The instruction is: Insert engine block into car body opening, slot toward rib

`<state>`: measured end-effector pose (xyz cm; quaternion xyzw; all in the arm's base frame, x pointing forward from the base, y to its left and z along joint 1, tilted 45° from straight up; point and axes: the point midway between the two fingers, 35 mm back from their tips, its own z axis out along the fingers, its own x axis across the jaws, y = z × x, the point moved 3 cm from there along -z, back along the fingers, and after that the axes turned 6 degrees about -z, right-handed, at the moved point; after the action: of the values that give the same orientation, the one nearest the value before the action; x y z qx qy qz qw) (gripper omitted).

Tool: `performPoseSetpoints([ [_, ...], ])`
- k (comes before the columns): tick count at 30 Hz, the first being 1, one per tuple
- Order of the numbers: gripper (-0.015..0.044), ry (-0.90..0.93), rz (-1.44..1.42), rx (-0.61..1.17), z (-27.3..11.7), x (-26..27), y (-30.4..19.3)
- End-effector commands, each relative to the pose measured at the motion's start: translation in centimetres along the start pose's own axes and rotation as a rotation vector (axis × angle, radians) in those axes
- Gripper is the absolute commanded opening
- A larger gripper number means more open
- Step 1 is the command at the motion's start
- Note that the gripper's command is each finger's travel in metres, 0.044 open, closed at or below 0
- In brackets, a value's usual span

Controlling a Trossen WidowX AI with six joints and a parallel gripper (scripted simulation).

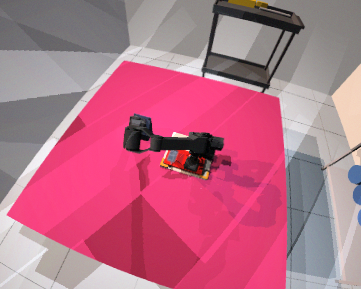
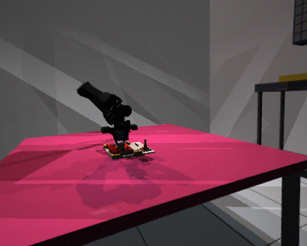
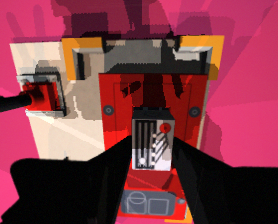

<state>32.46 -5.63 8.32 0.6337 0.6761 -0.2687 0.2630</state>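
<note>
The engine block (image 3: 153,145), a small grey block with dark slots and a red round mark on top, is between the fingertips of my gripper (image 3: 151,140) (image 2: 121,143), which is shut on it. The red car body (image 3: 116,131) (image 2: 112,147) lies under and around the block on a cream board. The block is over the middle of the car body. The opening and the rib are hidden under the block, the fingers and shadow, so I cannot tell how deep the block sits. In the top view the arm covers the block.
The cream board (image 3: 60,135) carries a red holder (image 3: 49,97) with a dark upright stick at its left in the wrist view. Yellow corner brackets (image 3: 212,60) stand at the board's far end. All this lies on the pink table (image 1: 137,89). A black cart (image 1: 237,64) stands behind the table.
</note>
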Motion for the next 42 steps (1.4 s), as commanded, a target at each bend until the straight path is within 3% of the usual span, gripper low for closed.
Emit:
performPoseSetpoints([
  [1, 0.0159, -0.005, -0.002, -0.002, 0.1, 0.0, 0.0],
  [16, 0.0159, -0.005, -0.002, -0.002, 0.6, 0.0, 0.0],
  [27, 0.0440, 0.000, 0.000, 0.000, 0.5, 0.0, 0.0],
  [42, 0.0440, -0.004, -0.002, -0.002, -0.9, 0.1, 0.0],
])
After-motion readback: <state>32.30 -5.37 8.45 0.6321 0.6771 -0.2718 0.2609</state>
